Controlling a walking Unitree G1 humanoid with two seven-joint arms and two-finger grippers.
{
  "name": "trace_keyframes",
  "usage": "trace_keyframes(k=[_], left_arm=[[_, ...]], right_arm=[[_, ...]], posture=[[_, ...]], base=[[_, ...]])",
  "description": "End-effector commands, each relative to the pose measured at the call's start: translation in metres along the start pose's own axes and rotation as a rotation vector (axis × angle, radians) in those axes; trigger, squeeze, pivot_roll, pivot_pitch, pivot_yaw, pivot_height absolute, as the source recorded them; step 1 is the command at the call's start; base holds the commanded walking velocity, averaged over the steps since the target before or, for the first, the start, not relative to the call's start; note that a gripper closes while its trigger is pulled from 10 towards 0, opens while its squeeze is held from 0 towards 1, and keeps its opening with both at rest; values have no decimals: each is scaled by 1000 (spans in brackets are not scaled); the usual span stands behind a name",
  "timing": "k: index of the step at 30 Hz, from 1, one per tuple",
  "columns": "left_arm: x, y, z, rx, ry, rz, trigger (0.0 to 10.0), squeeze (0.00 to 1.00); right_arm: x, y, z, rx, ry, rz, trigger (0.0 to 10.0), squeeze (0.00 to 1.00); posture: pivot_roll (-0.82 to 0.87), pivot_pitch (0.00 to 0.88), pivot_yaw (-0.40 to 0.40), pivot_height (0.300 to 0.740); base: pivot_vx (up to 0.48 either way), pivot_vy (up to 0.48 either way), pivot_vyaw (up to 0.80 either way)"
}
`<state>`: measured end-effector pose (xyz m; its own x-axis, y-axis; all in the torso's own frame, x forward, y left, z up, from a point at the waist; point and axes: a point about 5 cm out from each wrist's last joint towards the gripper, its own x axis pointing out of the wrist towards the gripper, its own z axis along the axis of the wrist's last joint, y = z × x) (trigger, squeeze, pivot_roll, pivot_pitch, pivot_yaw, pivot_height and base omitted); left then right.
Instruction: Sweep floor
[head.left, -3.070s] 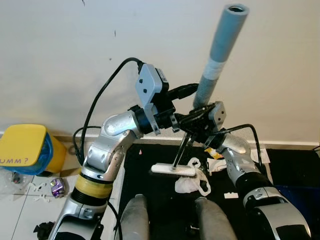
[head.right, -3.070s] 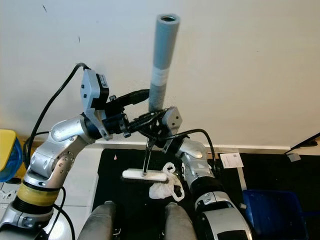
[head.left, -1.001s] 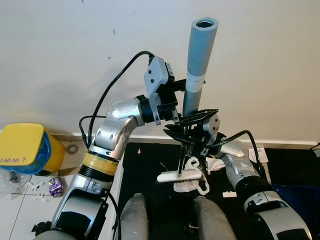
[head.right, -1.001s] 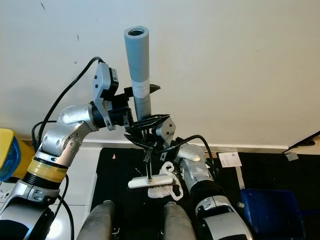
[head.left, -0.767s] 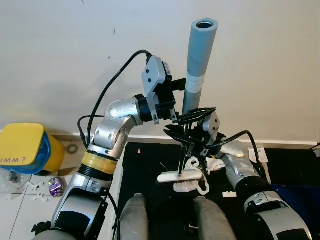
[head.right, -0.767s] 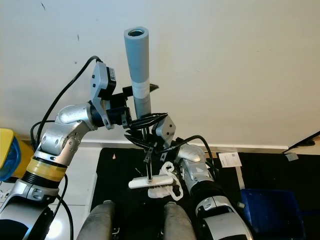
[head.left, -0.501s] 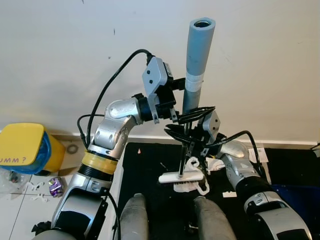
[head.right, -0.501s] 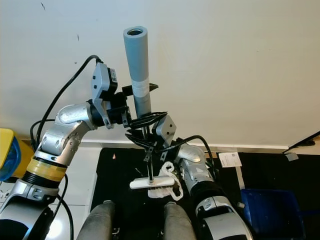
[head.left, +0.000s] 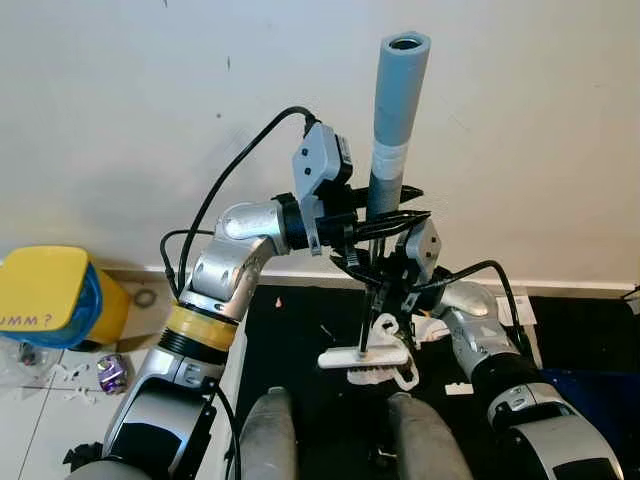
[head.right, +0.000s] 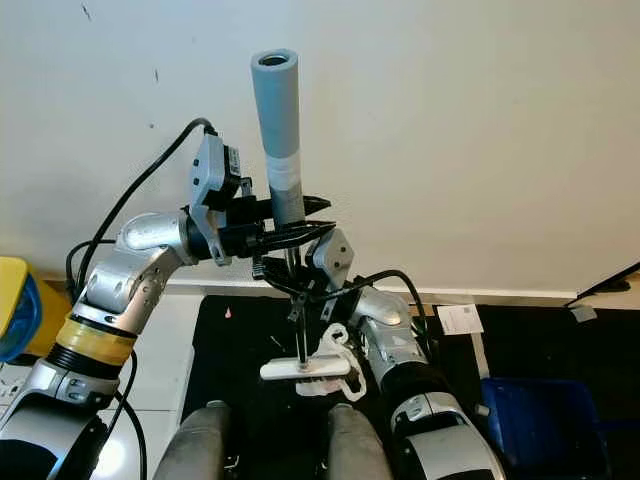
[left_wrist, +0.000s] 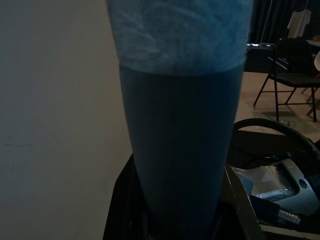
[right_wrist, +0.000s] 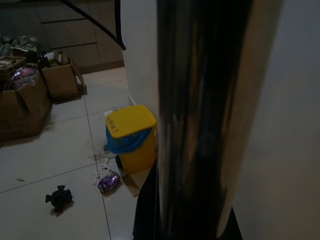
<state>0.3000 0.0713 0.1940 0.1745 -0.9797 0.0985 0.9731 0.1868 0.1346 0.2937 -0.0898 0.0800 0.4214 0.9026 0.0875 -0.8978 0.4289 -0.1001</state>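
Grey broom (head.left: 398, 110): upright before the wall, white head (head.left: 364, 356) held above the black mat (head.left: 300, 330); head hovering over a white bag (head.left: 392, 372).
Left pincer (head.right: 295, 214): clamped on the grip below the tape.
Right pincer (head.right: 290, 262): clamped on the thin shaft just beneath.
Risk: bag may snag on the head and drag; litter (head.left: 105, 373) by the yellow bin (head.left: 55, 295) lies well apart, likely missed.

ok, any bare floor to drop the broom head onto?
Bare black mat left of the broom head, toward the white tile. Crowded right: white plastic bag under the head, paper scraps beyond. Litter clusters by the yellow bin.
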Motion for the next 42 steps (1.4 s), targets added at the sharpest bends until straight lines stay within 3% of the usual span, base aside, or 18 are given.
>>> trace_keyframes(k=[1, 17, 18, 19, 20, 21, 22, 30, 34, 35, 37, 38, 39, 40, 41, 42], left_arm=[[-15, 7, -6, -12, 48, 67, 0, 0], [-17, 8, -5, -20, 38, 80, 0, 0], [-18, 9, -5, -15, 37, 97, 0, 0], [-18, 9, -5, -15, 37, 97, 0, 0], [-19, 11, -5, -7, 37, 118, 0, 0], [-20, 12, -4, -1, 37, 132, 0, 0], [-20, 13, -4, -2, 38, 136, 0, 0], [-30, 16, -5, -2, 50, 174, 0, 0], [-41, 29, -10, 79, 131, 300, 0, 0], [-46, 34, -12, 104, 172, 349, 0, 0], [-50, 36, -14, 119, 197, 380, 0, 0], [-54, 41, -16, 127, 226, 447, 0, 0], [-54, 41, -16, 127, 226, 447, 0, 0], [-68, 48, -26, 125, 299, 624, 0, 0], [-68, 48, -26, 125, 299, 624, 0, 0], [-75, 50, -31, 106, 319, 704, 10000, 0]], right_arm=[[0, 3, 1, -29, -14, 30, 0, 0], [0, 2, 2, -41, -13, 21, 0, 0], [-1, 1, 3, -51, -10, 11, 3137, 475], [-1, 1, 3, -51, -10, 11, 3137, 475], [-1, 1, 1, -49, 3, 9, 9216, 1000], [-1, 1, 0, -46, 13, 9, 9216, 1000], [-2, 0, 0, -47, 17, 2, 10000, 1000], [-12, -14, 1, -75, 31, -129, 10000, 1000], [-29, -31, -4, -135, 138, -315, 10000, 1000], [-38, -38, -6, -150, 175, -391, 10000, 655], [-44, -42, -7, -160, 198, -438, 10000, 655], [-54, -47, -8, -158, 209, -515, 10000, 0], [-54, -47, -8, -158, 209, -515, 10000, 0], [-74, -59, -7, -149, 216, -684, 10000, 0], [-74, -59, -7, -149, 216, -684, 10000, 0], [-82, -63, -6, -138, 203, -752, 10000, 0]], posture=[[58, 98, -44, 731], [58, 98, -47, 731], [58, 99, -46, 731], [58, 99, -46, 731], [57, 99, -45, 731], [57, 99, -45, 731], [58, 101, -46, 731], [57, 102, -43, 731], [57, 103, -43, 731], [58, 104, -44, 731], [58, 104, -44, 731], [57, 106, -42, 731], [57, 106, -42, 731], [55, 111, -40, 731], [55, 111, -40, 731], [55, 111, -40, 731]], base=[[0, 0, 0], [0, 0, 0], [0, 0, 0], [0, 0, 0], [0, 0, 0], [0, 0, 0], [0, 0, 0], [0, 0, 0], [0, 0, 0], [0, 0, 0], [0, 0, 0], [0, 0, 0], [0, 0, 0], [0, 0, 0], [0, 0, 0], [0, 0, 0]])
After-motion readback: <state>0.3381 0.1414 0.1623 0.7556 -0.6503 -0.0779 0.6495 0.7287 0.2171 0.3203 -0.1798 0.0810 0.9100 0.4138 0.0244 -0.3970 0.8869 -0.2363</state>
